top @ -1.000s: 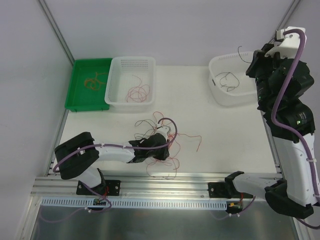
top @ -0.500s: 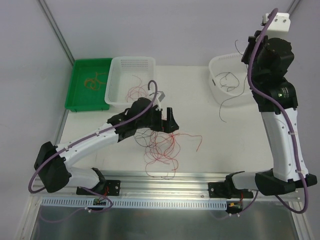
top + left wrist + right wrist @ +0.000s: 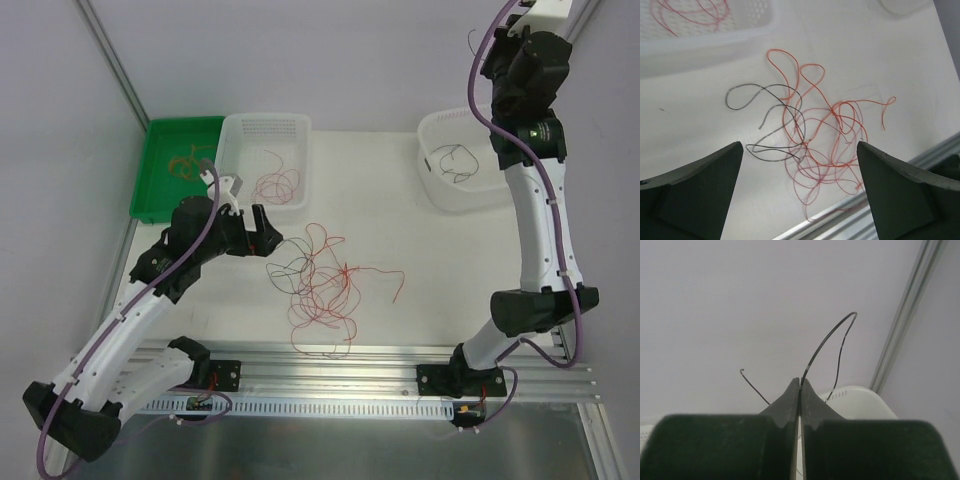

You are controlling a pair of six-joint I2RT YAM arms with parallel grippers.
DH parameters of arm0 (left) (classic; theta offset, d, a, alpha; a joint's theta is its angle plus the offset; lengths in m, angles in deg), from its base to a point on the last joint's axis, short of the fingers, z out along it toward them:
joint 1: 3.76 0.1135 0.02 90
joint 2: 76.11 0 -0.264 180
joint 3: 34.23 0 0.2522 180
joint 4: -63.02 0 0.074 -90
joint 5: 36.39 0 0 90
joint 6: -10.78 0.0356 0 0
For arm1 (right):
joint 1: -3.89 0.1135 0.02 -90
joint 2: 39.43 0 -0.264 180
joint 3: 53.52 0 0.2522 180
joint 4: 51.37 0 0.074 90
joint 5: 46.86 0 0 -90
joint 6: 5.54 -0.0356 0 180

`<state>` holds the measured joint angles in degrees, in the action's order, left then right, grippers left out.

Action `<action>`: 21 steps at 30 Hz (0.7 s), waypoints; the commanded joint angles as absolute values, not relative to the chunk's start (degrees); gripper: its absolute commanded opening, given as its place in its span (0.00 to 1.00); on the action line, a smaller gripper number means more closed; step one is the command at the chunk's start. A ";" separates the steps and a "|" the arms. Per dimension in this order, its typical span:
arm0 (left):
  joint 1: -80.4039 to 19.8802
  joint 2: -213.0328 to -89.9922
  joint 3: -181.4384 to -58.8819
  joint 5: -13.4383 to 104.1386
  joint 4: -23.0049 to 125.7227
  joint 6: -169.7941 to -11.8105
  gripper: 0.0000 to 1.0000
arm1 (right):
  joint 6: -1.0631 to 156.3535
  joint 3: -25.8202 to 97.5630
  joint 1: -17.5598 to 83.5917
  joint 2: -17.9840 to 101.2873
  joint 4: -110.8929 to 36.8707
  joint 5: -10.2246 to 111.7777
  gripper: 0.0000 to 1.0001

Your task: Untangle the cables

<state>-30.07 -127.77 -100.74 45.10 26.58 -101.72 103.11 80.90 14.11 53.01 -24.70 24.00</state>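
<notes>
While right pincer [image 3: 800,381] pinches black cable [image 3: 827,337], left pincer [image 3: 799,146] gapes above tangle [image 3: 318,285] near basket [image 3: 260,201].

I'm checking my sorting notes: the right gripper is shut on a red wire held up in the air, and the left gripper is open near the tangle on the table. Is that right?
Not quite. The right wrist view shows the right gripper shut on a black wire, not a red one. The left gripper is open near the tangle, as you said.
</notes>
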 commanded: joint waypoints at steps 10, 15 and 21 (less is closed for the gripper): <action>-28.90 -113.02 -89.74 64.50 28.07 -88.45 0.99 | 93.43 85.05 1.70 70.60 -36.11 36.89 0.01; -28.81 -114.42 -89.65 64.95 27.99 -87.92 0.99 | 89.92 74.97 0.64 73.59 -38.04 35.93 0.01; -28.72 -114.25 -89.48 65.74 27.81 -88.10 0.99 | 84.55 64.49 -0.59 73.43 -39.80 32.16 0.10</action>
<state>-29.17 -114.61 -89.55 64.03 26.23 -89.31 88.93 66.41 0.27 74.76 -35.24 34.23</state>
